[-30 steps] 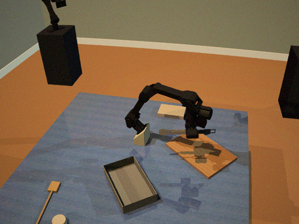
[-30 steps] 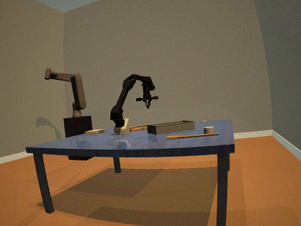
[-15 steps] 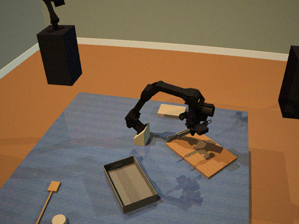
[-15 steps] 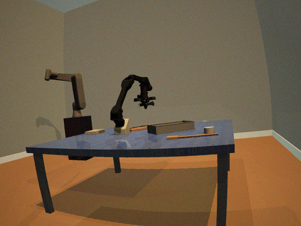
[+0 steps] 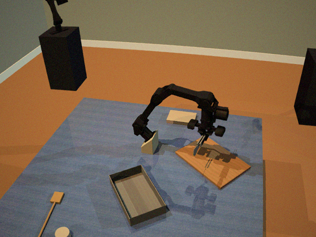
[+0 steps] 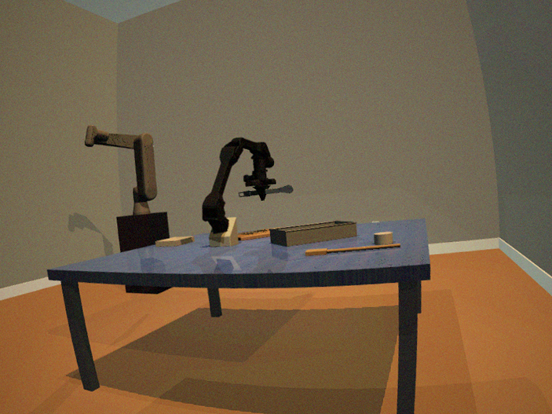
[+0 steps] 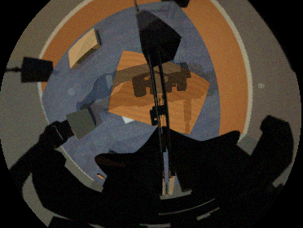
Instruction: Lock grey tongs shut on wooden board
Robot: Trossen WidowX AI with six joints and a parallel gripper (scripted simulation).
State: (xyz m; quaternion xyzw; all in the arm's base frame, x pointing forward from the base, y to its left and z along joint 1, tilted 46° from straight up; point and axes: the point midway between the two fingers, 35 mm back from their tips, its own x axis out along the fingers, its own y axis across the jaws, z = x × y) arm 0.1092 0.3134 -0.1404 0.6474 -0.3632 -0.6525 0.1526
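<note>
Progress: the tool (image 5: pixel 205 136) (image 6: pixel 262 195) (image 7: pixel 160 129) is grasping the tongs (image 5: pixel 195 149) (image 6: pixel 285 189) (image 7: pixel 159 37) and is holding them in the air above the board (image 5: pixel 228 173) (image 6: pixel 253 235) (image 7: pixel 197 98). They are clearing the tin (image 5: pixel 149 217) (image 6: pixel 312 236) altogether. Their arms are lying close together; whether the lock is engaging, I cannot tell. In the exterior view they are running nearly level, the broad end sitting slightly higher. Confirming the lock, lowering and release are remaining, in my judgement.

Clearances: the board is offering landing room below the tool, though the long tongs are probably needing alignment to avoid overhanging its edge. The block (image 5: pixel 181 116) (image 6: pixel 174 241) (image 7: pixel 83 49) and the arm's foot (image 5: pixel 154 143) (image 6: pixel 225 238) (image 7: pixel 81 123) are standing to one side of the tool, beyond the board. The tin's walls are standing off another side, apart from the board.
</note>
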